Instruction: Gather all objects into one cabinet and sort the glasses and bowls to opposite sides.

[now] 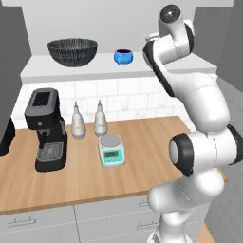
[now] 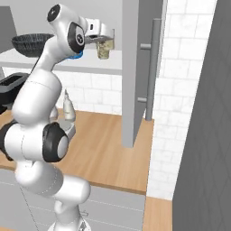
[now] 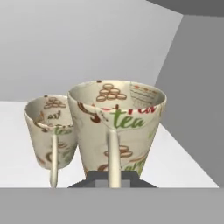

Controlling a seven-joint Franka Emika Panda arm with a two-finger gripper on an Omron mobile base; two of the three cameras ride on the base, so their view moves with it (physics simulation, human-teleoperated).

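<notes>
**Inspector:** Evidently the pincer (image 2: 104, 43) is clamped on one beige cup (image 3: 117, 129), carried up at the cabinet shelf (image 1: 95, 70). From the hand camera its handle faces us, the held cup upright, and the second cup (image 3: 51, 131) stands just beside it, slightly further in.

**Onlooker:** So what makes this placement a good one?

**Inspector:** My judgement: lower it straight down until the base meets the shelf, level, close to its partner without knocking it, and only then part the pincer. Beyond the cups, toward the other end of the shelf, sit the small blue bowl (image 1: 123, 57) and, farthest, the large dark bowl (image 1: 72, 51).

**Onlooker:** Any risk?

**Inspector:** Releasing high could tip the cup; drifting sideways could nudge the neighbour or the cabinet wall (image 3: 192, 87).
</notes>
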